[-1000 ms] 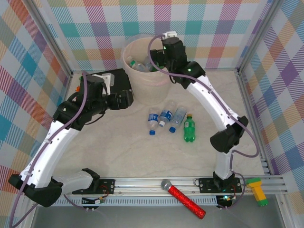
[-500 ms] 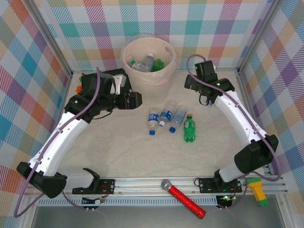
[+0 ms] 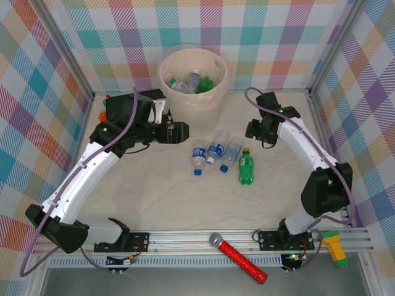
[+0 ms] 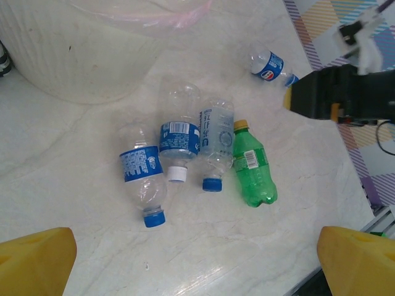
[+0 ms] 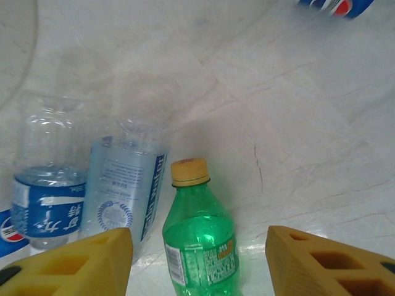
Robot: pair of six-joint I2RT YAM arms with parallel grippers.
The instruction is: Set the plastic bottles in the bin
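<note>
Five bottles [image 4: 179,139] left on table [image 3: 185,203] | right fingers [image 5: 92,253] back from bin [image 3: 165,77] at 12 o'clock, part open over green bottle [image 5: 200,246] | left fingers [image 4: 34,259] wide, empty

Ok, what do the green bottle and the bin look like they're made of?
The green bottle looks like thin, glossy, see-through plastic: light passes through it and it glints. The bin looks like opaque, matte beige plastic, probably rigid; thin clear film, likely a liner, puckers at its rim.
</note>
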